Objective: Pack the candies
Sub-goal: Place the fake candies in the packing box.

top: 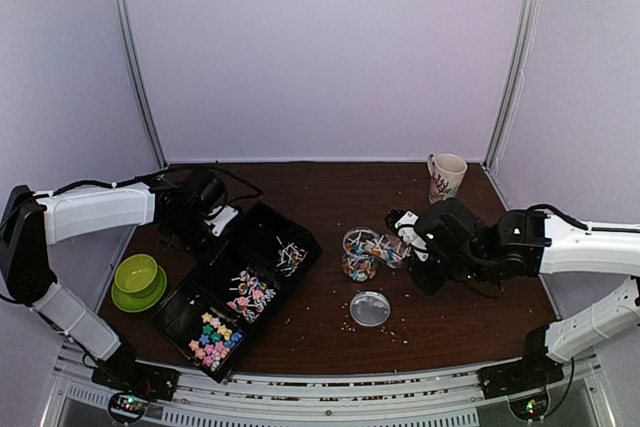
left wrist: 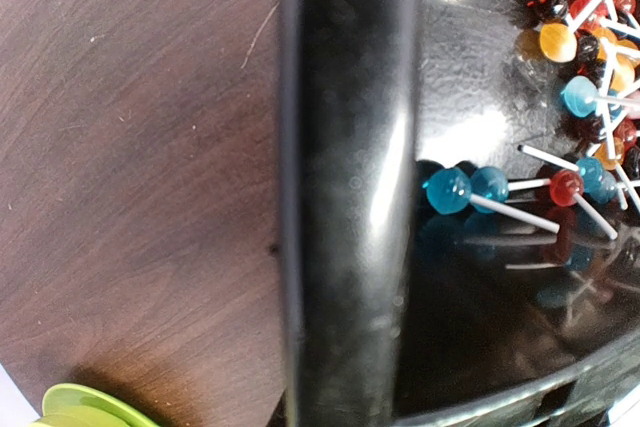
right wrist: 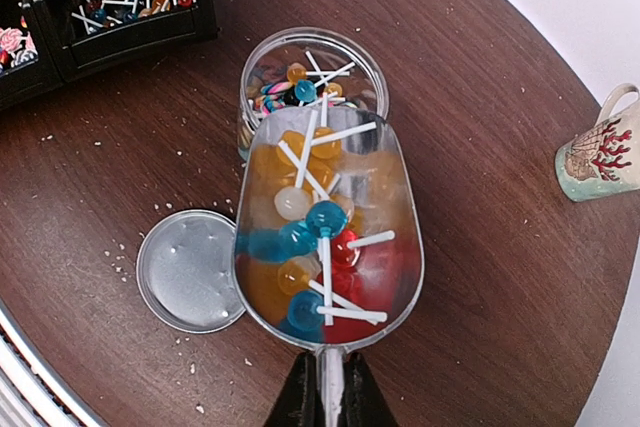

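Here, lollipops heap in one clear scoop, its mouth over one open jar mid-bench. The right claw pinches the scoop's handle. More candies fill three compartments of one black tray toward the near-left corner, with the left claw closed on its far rim. One lid lies just beside the jar amid crumbs. One mug stands at the far-right corner, and one green bowl by the left edge.

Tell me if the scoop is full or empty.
Full: blue, orange and red lollipops pile inside the clear scoop, its tip at the open jar.
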`<state>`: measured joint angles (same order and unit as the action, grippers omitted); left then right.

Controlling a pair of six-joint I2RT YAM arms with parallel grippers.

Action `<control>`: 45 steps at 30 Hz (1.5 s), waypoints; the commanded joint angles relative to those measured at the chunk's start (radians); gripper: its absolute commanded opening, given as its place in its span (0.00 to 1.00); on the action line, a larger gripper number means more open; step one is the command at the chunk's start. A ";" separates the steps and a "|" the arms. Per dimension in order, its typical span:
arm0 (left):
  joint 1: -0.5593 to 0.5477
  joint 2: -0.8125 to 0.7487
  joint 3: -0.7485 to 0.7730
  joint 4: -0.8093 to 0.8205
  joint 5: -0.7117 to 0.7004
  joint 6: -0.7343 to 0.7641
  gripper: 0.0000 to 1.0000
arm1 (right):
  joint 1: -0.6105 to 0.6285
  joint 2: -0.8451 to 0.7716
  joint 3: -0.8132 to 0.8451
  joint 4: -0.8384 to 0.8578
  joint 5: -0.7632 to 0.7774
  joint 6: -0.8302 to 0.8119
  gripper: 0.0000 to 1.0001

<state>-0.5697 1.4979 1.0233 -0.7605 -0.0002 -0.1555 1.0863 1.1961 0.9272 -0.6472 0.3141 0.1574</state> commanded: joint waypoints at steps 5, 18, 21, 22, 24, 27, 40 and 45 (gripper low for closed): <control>0.007 -0.033 0.052 0.036 0.020 -0.019 0.00 | 0.005 0.047 0.079 -0.084 0.017 0.014 0.00; 0.008 -0.033 0.052 0.036 0.023 -0.020 0.00 | 0.004 0.073 0.157 -0.178 0.017 0.010 0.00; 0.007 -0.034 0.051 0.036 0.023 -0.021 0.00 | 0.004 0.080 0.172 -0.199 0.019 0.008 0.00; 0.008 -0.033 0.051 0.035 0.023 -0.021 0.00 | 0.004 0.083 0.175 -0.204 0.019 0.005 0.00; 0.007 -0.034 0.051 0.037 0.022 -0.019 0.00 | 0.004 0.089 0.182 -0.211 0.019 0.003 0.00; 0.007 -0.035 0.050 0.036 0.022 -0.019 0.00 | 0.005 0.102 0.190 -0.226 0.017 -0.001 0.00; 0.007 -0.030 0.050 0.036 0.020 -0.020 0.00 | 0.005 0.143 0.285 -0.344 0.006 -0.032 0.00; 0.008 -0.028 0.051 0.037 0.020 -0.020 0.00 | 0.004 0.174 0.347 -0.442 0.008 -0.049 0.00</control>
<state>-0.5697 1.4979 1.0233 -0.7612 -0.0017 -0.1555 1.0870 1.3495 1.2160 -0.9916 0.3107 0.1265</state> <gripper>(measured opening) 0.068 0.076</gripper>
